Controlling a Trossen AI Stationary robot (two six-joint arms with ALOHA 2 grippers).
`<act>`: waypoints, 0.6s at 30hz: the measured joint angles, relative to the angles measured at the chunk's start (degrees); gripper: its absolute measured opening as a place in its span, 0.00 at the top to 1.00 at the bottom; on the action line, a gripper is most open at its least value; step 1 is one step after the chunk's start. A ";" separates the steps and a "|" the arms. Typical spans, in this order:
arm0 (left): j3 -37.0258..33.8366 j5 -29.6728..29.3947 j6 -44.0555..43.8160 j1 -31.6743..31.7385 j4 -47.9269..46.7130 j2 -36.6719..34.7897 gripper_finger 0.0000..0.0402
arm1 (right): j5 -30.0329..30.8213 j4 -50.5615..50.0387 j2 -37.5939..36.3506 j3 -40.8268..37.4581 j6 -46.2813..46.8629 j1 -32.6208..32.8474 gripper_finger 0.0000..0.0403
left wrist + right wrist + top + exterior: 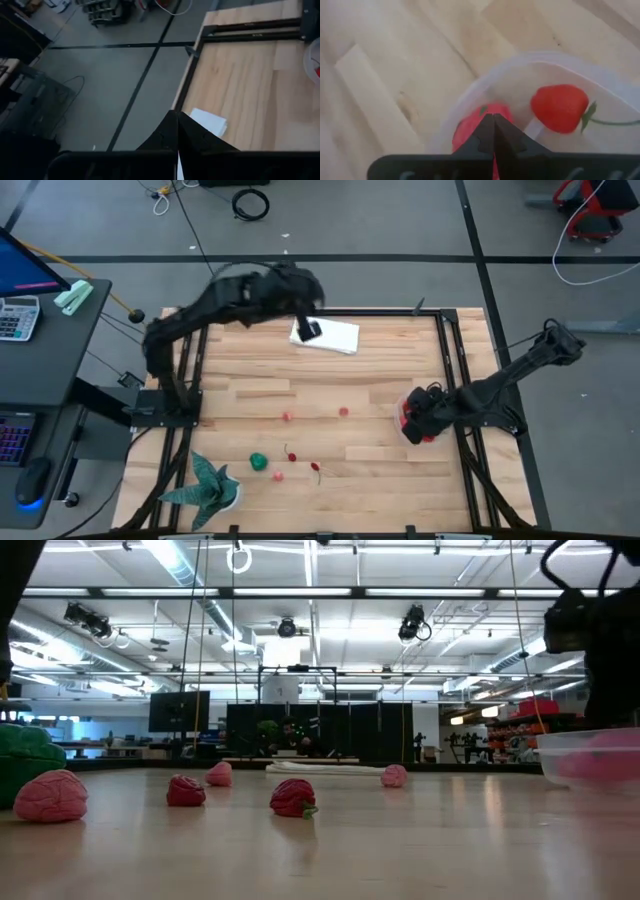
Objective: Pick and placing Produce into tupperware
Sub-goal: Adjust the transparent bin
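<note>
The clear tupperware [418, 420] sits near the table's right edge, and in the right wrist view it holds a red strawberry [560, 107] and another red piece [472, 127]. My right gripper [493, 117] is shut, its tips just over that second red piece. Loose produce lies on the table's near half: pink bits [287, 416] [343, 412] [278, 475], red pieces [292, 453] [316, 470] and a green piece [258, 462]. My left gripper [177, 114] is shut, above the white folded cloth [330, 336] by the far edge. My right gripper points down into the tupperware with its shut fingertips over the red piece [470, 131]. The fingers hide the spot, so I cannot tell whether they touch it.
A spiky teal plant-like thing [205, 485] stands at the near left corner. Dark rails frame the table [448, 360]. In the low view the tupperware [590, 758] is at the right and the produce [293, 797] is spread across the middle and left.
</note>
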 joint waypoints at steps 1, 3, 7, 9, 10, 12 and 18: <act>0.00 -0.06 -0.12 0.03 -0.17 -1.08 1.00 | 0.05 0.36 0.61 0.01 -0.71 -0.81 0.99; 0.00 -0.02 -0.08 -0.05 -0.06 -2.91 1.00 | -0.14 2.01 1.96 0.01 -2.60 -2.57 0.99; -0.02 0.03 0.17 -0.41 -0.04 -5.75 1.00 | -0.50 7.04 5.95 0.01 -6.78 -5.43 1.00; -0.02 0.03 0.15 -0.40 -0.78 -7.12 1.00 | -0.83 9.49 8.19 0.01 -8.55 -6.82 1.00; -0.02 -0.02 0.15 -0.38 -0.92 -7.54 1.00 | -1.11 10.44 9.32 0.01 -9.46 -7.57 1.00; -0.02 -0.02 0.13 -0.37 -1.20 -8.69 1.00 | -1.79 12.12 11.29 0.01 -11.19 -9.13 1.00; -0.02 -0.02 0.13 -0.38 -1.40 -10.62 0.99 | -2.58 23.74 15.54 0.01 -19.06 -14.59 1.00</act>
